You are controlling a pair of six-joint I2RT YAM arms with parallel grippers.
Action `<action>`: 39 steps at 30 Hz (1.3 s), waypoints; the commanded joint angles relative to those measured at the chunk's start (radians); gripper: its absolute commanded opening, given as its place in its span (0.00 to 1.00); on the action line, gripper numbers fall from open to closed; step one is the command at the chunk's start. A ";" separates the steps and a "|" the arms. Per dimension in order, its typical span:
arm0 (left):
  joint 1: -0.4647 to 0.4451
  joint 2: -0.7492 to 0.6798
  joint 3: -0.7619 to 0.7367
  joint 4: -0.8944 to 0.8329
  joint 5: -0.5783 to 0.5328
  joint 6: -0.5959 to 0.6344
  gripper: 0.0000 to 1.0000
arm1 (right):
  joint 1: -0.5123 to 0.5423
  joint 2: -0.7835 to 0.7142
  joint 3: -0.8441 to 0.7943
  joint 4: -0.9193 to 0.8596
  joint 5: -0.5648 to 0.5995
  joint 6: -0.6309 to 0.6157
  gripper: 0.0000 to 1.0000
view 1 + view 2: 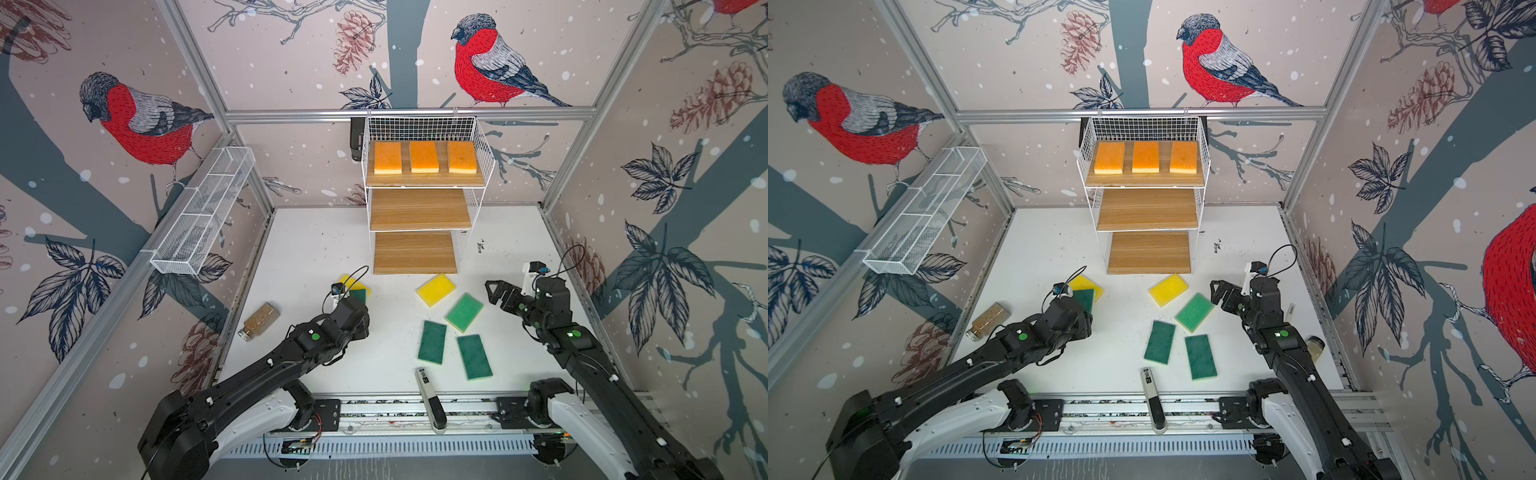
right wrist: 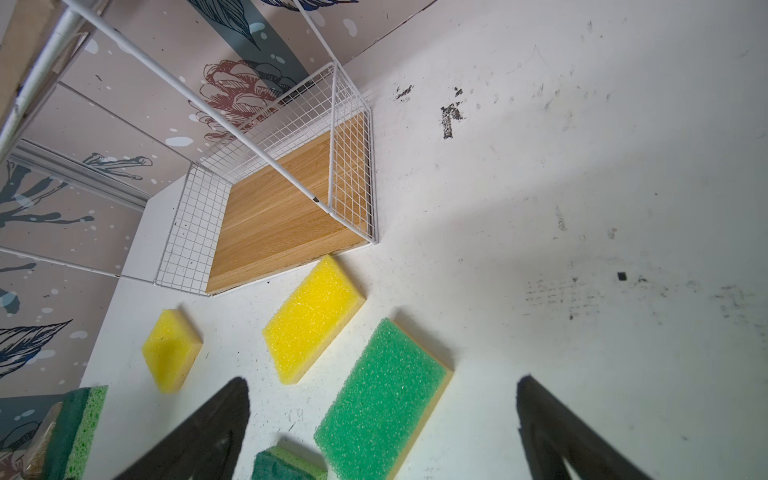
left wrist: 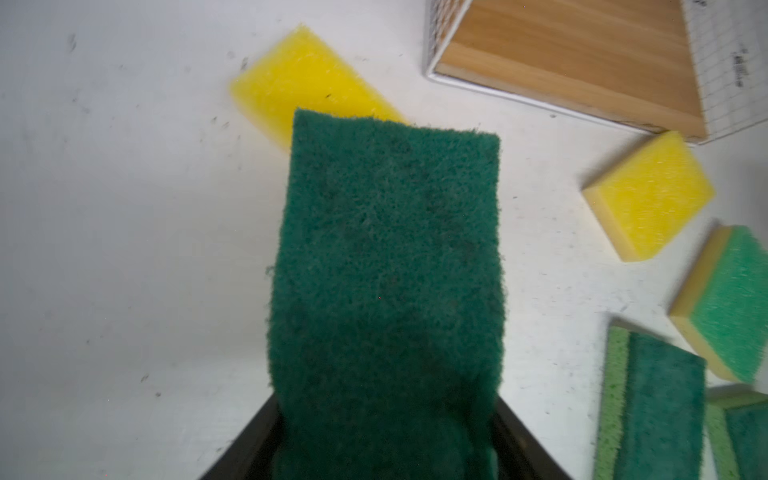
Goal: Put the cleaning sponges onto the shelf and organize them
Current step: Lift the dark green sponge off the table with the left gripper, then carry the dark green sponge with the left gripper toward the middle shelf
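My left gripper point(image 3: 384, 436) is shut on a dark green sponge point(image 3: 386, 270), a black finger on each long side. In both top views its wrist hides the fingers, and the held sponge point(image 1: 359, 295) pokes out over a yellow sponge point(image 1: 348, 281). A second yellow sponge point(image 1: 436, 289), a light green one point(image 1: 464, 311) and two dark green ones point(image 1: 432, 342) point(image 1: 474, 356) lie on the white table. The shelf point(image 1: 419, 208) carries three orange sponges point(image 1: 424, 157) on its top board. My right gripper point(image 1: 491, 293) hangs open just right of the light green sponge point(image 2: 382, 399).
A spice jar point(image 1: 257, 321) lies on its side at the table's left edge. A white-and-black handheld device point(image 1: 430, 399) rests at the front edge. A white mesh trough point(image 1: 203, 212) hangs on the left wall. Another jar point(image 1: 1314, 347) stands behind my right arm.
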 commanded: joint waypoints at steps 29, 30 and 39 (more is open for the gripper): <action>-0.004 0.409 0.656 0.212 -0.254 0.485 0.67 | 0.060 -0.081 0.003 -0.025 -0.001 0.015 1.00; 0.003 0.420 0.669 0.217 -0.250 0.493 0.67 | 0.060 -0.081 0.002 -0.025 0.000 0.015 1.00; 0.010 0.520 0.726 0.301 -0.241 0.494 0.67 | 0.065 -0.077 -0.010 0.001 -0.005 0.025 1.00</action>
